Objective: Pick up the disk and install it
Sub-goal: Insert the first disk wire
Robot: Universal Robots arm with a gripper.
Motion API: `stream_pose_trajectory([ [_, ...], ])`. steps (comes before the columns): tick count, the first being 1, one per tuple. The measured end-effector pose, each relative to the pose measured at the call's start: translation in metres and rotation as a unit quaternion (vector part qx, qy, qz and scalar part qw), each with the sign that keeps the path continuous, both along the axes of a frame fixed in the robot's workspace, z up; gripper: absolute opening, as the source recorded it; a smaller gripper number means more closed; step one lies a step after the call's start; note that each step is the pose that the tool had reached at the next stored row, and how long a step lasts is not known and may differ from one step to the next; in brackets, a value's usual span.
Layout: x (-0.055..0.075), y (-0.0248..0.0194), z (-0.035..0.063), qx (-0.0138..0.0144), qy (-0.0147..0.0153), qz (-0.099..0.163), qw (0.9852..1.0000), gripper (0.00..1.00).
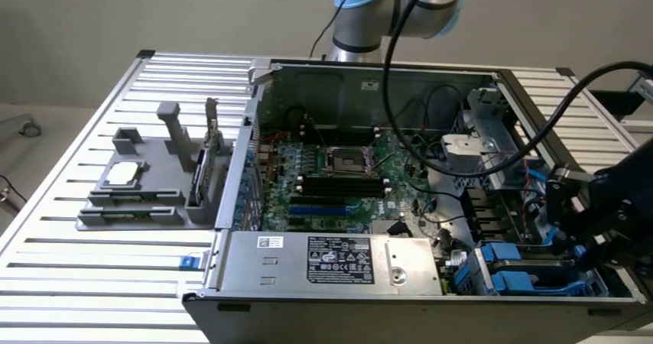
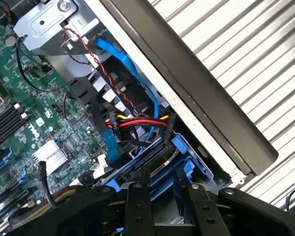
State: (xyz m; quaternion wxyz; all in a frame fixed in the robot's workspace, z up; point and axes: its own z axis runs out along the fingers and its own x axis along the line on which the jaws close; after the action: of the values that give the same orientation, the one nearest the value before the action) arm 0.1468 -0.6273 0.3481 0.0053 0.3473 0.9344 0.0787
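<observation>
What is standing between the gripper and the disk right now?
Nothing visible. The gripper is right at the blue-framed disk; the red-yellow-black cable bundle lies beyond the disk, not between them.

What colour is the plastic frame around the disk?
Bright blue. The frame shows best in the exterior view.

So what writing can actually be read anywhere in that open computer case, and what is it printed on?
"DELL": white letters on the green circuit board, seen tilted.
Too small to read: the print on the large black label on the silver metal power supply box.
Too small to read: the small white sticker on the same box.
Nothing else is legible.
</observation>
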Motion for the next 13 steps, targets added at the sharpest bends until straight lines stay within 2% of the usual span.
stream_pose_trajectory([
  [7,-0.0007,0.0011,0.0001,0.0002,0.0,-0.022,0.9998,0.33],
  [13,-0.0008,0.0087,-0.0001,0.0014,0.0,-0.025,0.9997,0.33],
])
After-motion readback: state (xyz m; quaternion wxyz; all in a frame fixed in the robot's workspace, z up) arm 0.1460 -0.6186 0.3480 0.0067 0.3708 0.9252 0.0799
